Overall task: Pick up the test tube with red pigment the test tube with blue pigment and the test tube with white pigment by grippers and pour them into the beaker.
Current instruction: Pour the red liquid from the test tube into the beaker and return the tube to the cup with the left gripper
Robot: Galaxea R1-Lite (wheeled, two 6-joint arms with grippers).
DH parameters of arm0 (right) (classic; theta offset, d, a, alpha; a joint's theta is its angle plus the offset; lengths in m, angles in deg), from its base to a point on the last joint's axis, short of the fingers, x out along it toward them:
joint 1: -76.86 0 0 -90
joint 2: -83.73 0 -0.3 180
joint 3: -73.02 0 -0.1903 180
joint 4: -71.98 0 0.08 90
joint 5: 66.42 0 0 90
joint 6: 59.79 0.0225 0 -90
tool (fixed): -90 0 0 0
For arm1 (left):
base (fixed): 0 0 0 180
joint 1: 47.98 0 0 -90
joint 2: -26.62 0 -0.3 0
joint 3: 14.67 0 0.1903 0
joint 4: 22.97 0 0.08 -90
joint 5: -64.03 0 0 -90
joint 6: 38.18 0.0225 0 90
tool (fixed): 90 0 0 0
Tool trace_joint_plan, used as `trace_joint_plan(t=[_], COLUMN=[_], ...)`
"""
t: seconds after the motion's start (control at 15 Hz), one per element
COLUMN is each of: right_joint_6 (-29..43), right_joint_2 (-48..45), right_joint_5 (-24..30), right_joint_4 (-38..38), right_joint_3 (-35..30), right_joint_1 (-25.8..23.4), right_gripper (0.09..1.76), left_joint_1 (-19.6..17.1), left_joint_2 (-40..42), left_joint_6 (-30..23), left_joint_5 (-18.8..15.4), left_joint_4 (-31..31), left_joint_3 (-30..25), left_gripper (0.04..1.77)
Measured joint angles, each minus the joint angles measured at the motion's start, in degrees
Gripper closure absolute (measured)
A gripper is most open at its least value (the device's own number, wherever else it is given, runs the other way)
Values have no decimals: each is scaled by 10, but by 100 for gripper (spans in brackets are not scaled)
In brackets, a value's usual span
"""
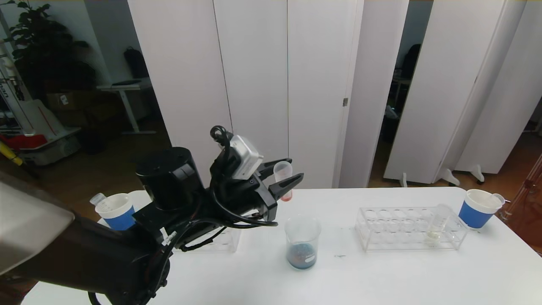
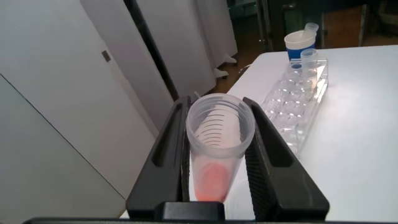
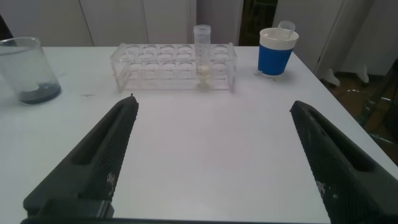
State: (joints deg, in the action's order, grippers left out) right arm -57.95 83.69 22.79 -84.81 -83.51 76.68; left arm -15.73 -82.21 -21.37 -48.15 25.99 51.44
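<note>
My left gripper (image 1: 297, 167) (image 2: 216, 109) is shut on the test tube with red pigment (image 1: 283, 176) (image 2: 217, 149). It holds the tube roughly upright in the air, mouth up, above and behind the beaker (image 1: 302, 242) (image 3: 25, 71). Dark blue-red liquid lies in the beaker's bottom. The test tube with white pigment (image 1: 436, 222) (image 3: 203, 53) stands in the clear rack (image 1: 406, 228) on the right. No test tube with blue pigment is in view. My right gripper (image 3: 214, 106) is open and empty, low over bare table in front of that rack; the head view does not show it.
A blue-and-white paper cup (image 1: 478, 207) (image 3: 277, 50) stands at the far right with a tube in it. Another cup (image 1: 116, 212) with a clear tube sits at the left. A second clear rack (image 1: 226, 241) is partly hidden behind my left arm.
</note>
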Motion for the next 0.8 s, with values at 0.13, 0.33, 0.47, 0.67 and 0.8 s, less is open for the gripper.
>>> trace_joint_plan(t=[0.13, 0.33, 0.47, 0.67, 0.8], right_joint_6=[0, 0, 0, 0, 0], right_joint_2=[0, 0, 0, 0, 0], right_joint_5=[0, 0, 0, 0, 0], right_joint_4=[0, 0, 0, 0, 0], right_joint_3=[0, 0, 0, 0, 0], right_joint_1=[0, 0, 0, 0, 0], right_gripper=[10, 10, 10, 10, 10], left_joint_1=[-2, 0, 0, -2, -3], left_joint_2=[-29, -68, -88, -113, -128], left_joint_6=[32, 103, 144, 182, 212], left_joint_5=[-12, -41, -44, -45, -44], left_joint_4=[27, 58, 76, 105, 132], left_joint_3=[15, 35, 38, 39, 39], left_gripper=[121, 121, 121, 121, 121])
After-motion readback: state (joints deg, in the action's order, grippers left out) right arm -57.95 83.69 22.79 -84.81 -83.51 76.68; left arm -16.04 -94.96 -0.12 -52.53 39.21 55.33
